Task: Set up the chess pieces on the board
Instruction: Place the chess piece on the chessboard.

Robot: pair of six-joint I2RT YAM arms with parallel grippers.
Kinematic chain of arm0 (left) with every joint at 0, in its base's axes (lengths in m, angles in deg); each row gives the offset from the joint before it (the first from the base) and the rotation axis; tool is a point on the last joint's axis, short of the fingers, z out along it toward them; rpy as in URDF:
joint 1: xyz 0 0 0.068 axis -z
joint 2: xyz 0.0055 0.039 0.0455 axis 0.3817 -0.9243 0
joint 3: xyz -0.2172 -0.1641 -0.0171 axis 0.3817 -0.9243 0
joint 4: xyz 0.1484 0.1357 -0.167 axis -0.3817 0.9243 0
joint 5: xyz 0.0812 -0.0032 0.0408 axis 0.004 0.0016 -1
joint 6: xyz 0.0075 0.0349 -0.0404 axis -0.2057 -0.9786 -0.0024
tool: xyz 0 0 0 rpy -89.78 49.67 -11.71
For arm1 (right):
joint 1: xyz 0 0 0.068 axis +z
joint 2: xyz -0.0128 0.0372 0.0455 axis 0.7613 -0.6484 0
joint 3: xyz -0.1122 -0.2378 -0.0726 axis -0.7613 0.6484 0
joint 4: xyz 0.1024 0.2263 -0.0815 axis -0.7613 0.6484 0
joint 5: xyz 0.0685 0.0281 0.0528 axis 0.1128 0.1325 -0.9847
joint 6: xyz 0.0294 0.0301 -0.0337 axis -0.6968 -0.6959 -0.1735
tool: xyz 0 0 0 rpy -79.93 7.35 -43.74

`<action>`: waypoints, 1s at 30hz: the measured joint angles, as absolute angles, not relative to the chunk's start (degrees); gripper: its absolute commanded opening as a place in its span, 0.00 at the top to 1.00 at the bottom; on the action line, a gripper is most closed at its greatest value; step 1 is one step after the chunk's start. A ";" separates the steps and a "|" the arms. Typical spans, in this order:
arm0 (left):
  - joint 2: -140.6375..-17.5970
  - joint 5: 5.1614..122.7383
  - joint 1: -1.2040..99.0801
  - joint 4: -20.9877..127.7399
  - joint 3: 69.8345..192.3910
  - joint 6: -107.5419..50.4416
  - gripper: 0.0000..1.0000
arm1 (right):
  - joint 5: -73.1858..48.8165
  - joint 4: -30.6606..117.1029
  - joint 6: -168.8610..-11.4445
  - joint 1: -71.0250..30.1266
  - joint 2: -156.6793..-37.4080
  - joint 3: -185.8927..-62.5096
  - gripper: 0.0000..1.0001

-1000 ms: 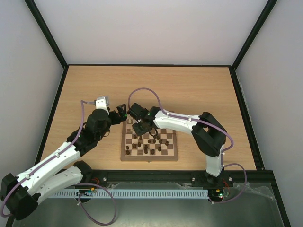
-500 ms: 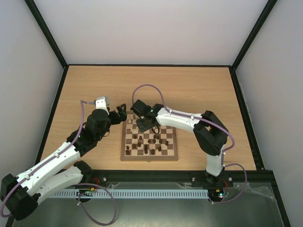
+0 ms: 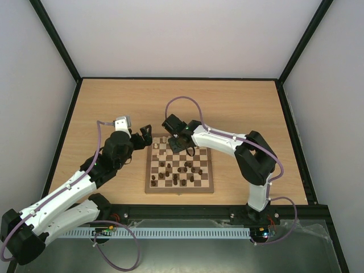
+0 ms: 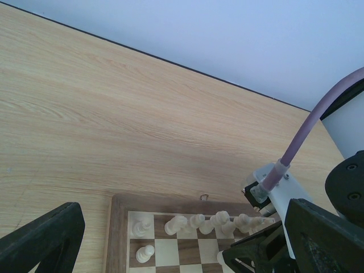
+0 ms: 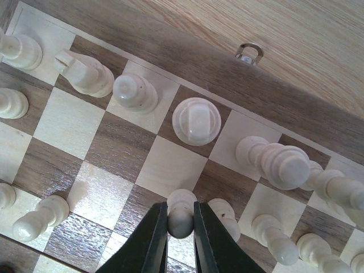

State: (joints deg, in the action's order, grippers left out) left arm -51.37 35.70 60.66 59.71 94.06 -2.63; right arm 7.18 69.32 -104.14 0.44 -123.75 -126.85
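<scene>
Right tool [image 5: 181, 213] shifts toward the board's [image 3: 180, 188] far edge, clamped on a pale pawn [image 5: 181, 200] above crowded pale pieces [image 5: 196, 120]; left tool [image 3: 144, 135] gapes beside far-left corner. Risk: fingers [image 5: 154, 239] toppling neighbours on descent.

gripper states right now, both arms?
Left gripper: open, holding nothing.
Right gripper: closed on a cream chess piece.

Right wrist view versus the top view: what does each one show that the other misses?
Only the right wrist view shows the jaws pinching a cream piece by its head, and a metal ring on the rim of the board. Only the top view shows the left arm and the dark pieces. Both show the cream back row.
</scene>
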 measured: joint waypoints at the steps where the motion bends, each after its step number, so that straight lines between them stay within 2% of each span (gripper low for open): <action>1: -51.37 35.70 60.66 59.71 94.06 -2.63 0.00 | 7.16 69.32 -104.14 0.36 -123.75 -126.85 0.86; 17: -51.37 35.72 60.66 59.69 94.06 -2.63 0.01 | 6.40 68.06 -104.07 0.18 -125.50 -128.49 0.85; 21: -51.37 35.70 60.66 59.69 94.06 -2.63 0.00 | 6.24 67.95 -104.09 0.14 -125.85 -128.77 0.80; 25: -51.37 35.72 60.66 59.69 94.06 -2.63 0.00 | 6.20 67.93 -103.87 0.14 -126.26 -128.77 0.79; 30: -51.37 35.72 60.66 59.71 94.06 -2.63 0.01 | 5.98 67.95 -103.98 0.14 -126.61 -128.77 0.68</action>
